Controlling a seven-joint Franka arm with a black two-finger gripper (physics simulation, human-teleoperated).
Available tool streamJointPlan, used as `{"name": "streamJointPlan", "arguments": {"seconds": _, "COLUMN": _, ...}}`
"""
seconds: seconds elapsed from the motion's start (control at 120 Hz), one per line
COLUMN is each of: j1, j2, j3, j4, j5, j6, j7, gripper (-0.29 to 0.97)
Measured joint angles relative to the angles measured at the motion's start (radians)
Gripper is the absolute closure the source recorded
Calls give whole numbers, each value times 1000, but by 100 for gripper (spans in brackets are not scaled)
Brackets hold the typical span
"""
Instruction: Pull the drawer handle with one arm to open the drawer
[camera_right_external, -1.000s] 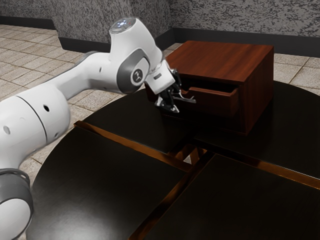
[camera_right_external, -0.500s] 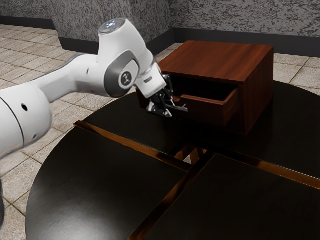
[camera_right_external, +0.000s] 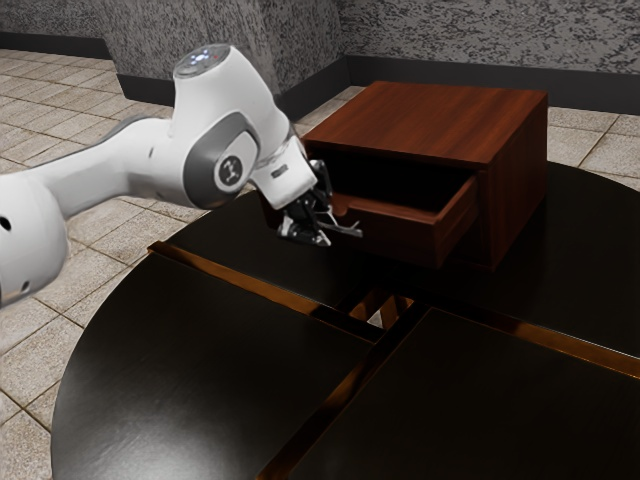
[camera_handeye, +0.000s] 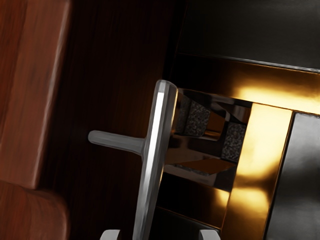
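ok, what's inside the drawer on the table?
The drawer stands partly out of the cabinet, but its front panel and the cabinet top cover the interior. Only dark shadow shows in the gap; any contents cannot be seen.
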Motion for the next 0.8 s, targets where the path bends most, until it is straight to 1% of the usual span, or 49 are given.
{"name": "streamJointPlan", "arguments": {"seconds": 0.308, "j1": 0, "j2": -54, "j3": 0, "j4": -65, "j5": 0, "j6": 20, "j7": -12, "gripper": 56}}
{"name": "streamJointPlan", "arguments": {"seconds": 0.692, "j1": 1, "j2": -84, "j3": -3, "j4": -108, "j5": 0, "j6": 35, "j7": -25, "gripper": 56}}
{"name": "streamJointPlan", "arguments": {"seconds": 0.8, "j1": 1, "j2": -115, "j3": -3, "j4": -142, "j5": 0, "j6": 40, "j7": -28, "gripper": 56}}
